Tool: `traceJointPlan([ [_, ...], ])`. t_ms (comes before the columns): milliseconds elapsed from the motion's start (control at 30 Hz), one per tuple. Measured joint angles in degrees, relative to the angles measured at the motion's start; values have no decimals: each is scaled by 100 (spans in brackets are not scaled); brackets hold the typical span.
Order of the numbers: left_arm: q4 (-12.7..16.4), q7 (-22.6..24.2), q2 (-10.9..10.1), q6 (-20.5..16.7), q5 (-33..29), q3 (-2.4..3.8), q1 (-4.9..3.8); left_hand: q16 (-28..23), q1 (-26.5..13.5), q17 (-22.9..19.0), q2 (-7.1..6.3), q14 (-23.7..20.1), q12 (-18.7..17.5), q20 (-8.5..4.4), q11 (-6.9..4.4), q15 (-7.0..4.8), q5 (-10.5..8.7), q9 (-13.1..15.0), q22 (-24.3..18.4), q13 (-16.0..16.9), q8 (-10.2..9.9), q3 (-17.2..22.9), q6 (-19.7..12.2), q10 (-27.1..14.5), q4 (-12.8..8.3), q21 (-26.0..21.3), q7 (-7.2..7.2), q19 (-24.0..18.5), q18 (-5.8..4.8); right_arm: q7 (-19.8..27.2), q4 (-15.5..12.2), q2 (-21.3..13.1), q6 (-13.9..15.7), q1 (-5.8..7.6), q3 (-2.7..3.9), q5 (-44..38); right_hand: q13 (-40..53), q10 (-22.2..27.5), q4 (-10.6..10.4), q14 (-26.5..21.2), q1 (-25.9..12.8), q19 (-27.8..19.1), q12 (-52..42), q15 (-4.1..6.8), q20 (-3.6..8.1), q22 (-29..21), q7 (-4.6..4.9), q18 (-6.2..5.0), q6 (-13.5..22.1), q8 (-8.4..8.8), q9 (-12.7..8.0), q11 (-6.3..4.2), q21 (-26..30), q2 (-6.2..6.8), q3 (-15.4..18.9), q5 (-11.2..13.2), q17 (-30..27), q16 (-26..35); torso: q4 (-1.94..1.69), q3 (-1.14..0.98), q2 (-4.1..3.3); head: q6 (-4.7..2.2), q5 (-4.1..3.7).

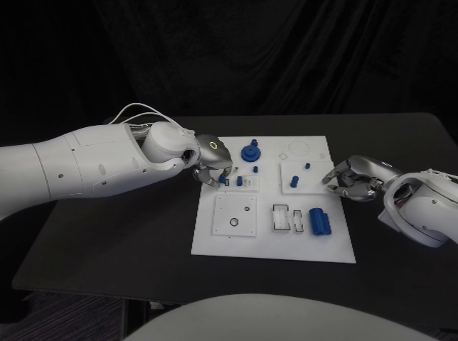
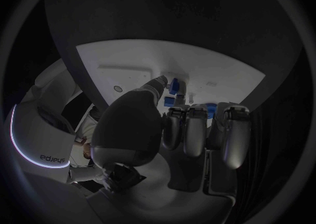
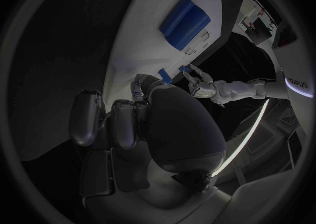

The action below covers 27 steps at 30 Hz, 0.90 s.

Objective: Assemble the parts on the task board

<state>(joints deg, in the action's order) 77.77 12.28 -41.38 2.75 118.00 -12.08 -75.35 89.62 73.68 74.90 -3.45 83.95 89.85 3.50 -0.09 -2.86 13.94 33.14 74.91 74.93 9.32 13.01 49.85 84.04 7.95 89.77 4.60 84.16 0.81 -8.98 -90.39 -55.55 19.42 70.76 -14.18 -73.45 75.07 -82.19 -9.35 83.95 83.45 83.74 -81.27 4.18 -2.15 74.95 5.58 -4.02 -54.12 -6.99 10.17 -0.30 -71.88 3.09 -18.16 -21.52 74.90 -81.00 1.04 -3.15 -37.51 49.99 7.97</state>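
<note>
Left hand is seen pinching a small blue peg at the board, fingers closed on it. Right hand is curled at the board's right edge; its contents cannot be told. Nearest, a blue cylinder lies flat, long axis near-to-far, unplaced. Farther back, a blue knob stands upright, apparently seated. Several parts seem left.

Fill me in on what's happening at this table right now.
A two-armed robot is assembling small blue parts on a white task board. Its left hand is down at the board's left side, fingertips at a small blue piece. Its right hand hovers curled at the board's right edge, apparently holding nothing. A larger blue block lies untouched near the front.
</note>
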Motion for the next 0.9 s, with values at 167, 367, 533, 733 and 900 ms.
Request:
traceJointPlan([
  [167,-9,-5,0,-17,0,4,10,0,3,0,3,0,0,0,0,0,3,7,0,0,-22,22,0,0,-22,0,0,0,0,-4,2,3,-25,0,0,1,0,0,-6,0,0,0,0,0,0,0,0,0,0,0,0,0,0,0,6,-20,0,0,1,0,1,0,10],
  [367,-24,-10,4,-41,-2,8,26,0,-37,5,44,0,0,0,0,0,2,23,0,0,-24,22,0,0,-22,0,0,0,1,-8,6,7,-56,0,0,2,0,0,-7,0,-24,0,-5,0,0,-1,0,0,0,0,0,0,0,-24,6,-20,0,0,4,-1,1,0,18],
  [533,-31,-11,4,-65,-3,12,36,0,-170,4,177,0,0,0,0,0,2,39,0,0,-88,62,2,0,21,0,1,0,0,-11,8,8,-79,0,0,3,0,0,-31,0,-24,0,-5,0,0,-1,0,0,0,0,0,0,0,-23,-1,-20,0,0,4,-3,2,0,8],
  [733,-34,-11,3,-76,-3,14,42,0,-266,4,272,0,0,0,0,0,35,52,0,0,-123,83,3,0,93,0,1,0,0,-15,14,14,-101,0,0,4,0,0,-38,0,-24,0,-5,0,0,-2,21,0,-21,0,0,0,0,-23,6,-20,0,0,4,-3,3,0,7],
  [900,-34,-11,2,-77,-3,15,45,0,-354,4,281,0,0,0,41,0,35,61,0,0,-173,61,4,-1,147,0,2,0,1,-18,15,21,-115,0,0,4,0,0,-38,0,-25,0,-6,0,0,-2,21,0,-21,0,0,0,0,-25,6,-19,0,0,4,-3,5,0,11],
])
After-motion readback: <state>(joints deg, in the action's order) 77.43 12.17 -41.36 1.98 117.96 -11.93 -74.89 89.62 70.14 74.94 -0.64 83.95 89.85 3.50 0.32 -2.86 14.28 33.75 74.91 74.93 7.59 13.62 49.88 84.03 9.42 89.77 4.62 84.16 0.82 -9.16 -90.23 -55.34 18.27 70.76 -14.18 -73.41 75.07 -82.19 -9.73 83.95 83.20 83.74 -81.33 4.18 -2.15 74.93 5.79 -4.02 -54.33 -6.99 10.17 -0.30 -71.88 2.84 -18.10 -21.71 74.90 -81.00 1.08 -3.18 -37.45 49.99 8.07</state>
